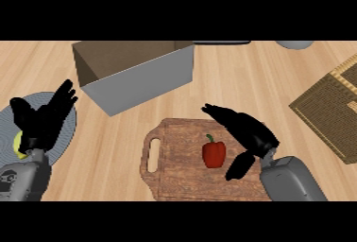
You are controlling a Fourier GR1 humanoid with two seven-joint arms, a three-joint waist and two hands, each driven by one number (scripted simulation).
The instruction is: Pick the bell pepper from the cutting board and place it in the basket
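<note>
A red bell pepper point(214, 153) with a green stem lies on the wooden cutting board point(174, 160) at the lower middle of the head view. My right hand point(245, 130) hovers just right of the pepper, open, its fingers stretched toward the upper left and its thumb hanging down beside the pepper, not touching it. The woven basket point(331, 111) sits at the right edge, partly cut off. My left hand point(43, 118) rests open at the far left, fingers up.
An open cardboard box point(136, 71) with grey walls stands behind the board. A grey-blue plate point(66, 127) lies under my left hand, with a yellow item point(21, 144) on it. A grey object point(296, 45) shows at the top right.
</note>
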